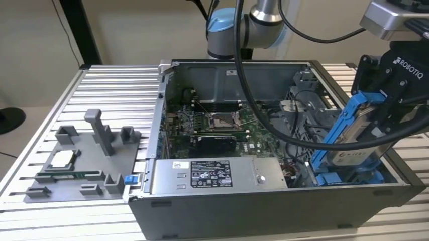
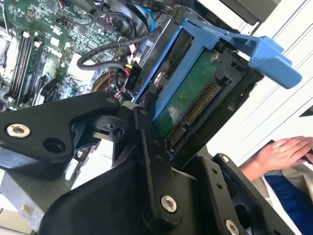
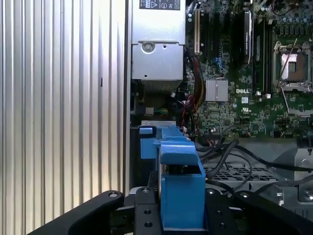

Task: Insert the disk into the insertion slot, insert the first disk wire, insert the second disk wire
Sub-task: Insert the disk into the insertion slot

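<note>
Closed from both sides, the end effector (image 1: 377, 118) is clamped on the disk (image 1: 358, 150), its black fingers (image 2: 146, 147) pressing the bright blue carrier frame. The disk is held tilted, its lower end dipping into the open computer case (image 1: 268, 211) at the exterior view's right, with its upper blue tab raised. In the second wrist view the disk's green circuit board and connector row (image 2: 193, 105) face the camera. Just beneath the disk lies the insertion slot (image 1: 342, 178), its blue rails visible at the case's near corner. Black cables (image 1: 302, 138) sweep across the case beside the disk. Further off sit the grey power-supply box (image 1: 218, 175) and the motherboard (image 1: 214, 125). Outside the case, a grey parts tray (image 1: 80, 165) rests on the ribbed metal table (image 1: 114, 90). A person's hand (image 2: 286, 152) appears in the second wrist view, well apart from the disk.
</note>
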Robot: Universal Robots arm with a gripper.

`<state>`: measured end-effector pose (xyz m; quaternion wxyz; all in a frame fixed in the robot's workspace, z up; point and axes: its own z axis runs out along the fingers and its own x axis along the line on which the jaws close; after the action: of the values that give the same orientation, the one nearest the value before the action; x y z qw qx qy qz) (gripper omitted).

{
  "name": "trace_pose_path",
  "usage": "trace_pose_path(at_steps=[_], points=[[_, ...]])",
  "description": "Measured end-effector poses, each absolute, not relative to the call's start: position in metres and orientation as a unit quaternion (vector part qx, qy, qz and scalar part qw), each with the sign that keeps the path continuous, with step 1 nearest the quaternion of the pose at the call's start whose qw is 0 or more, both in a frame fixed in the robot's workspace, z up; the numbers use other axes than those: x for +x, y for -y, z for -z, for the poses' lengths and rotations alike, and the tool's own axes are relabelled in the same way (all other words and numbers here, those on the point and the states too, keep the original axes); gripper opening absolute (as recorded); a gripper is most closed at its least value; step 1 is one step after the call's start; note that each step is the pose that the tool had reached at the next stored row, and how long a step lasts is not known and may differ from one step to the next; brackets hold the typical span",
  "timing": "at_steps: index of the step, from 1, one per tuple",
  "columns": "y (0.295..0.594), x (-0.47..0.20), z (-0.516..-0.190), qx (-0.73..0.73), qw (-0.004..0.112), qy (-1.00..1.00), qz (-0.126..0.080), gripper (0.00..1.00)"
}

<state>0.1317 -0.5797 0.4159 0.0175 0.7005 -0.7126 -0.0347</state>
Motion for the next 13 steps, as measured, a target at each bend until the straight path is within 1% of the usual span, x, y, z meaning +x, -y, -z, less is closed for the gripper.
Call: trace_pose_path(at_steps=[13], points=[[0.577,0.135,-0.404,0.701,0.011,0.712,0.041,0.0]])
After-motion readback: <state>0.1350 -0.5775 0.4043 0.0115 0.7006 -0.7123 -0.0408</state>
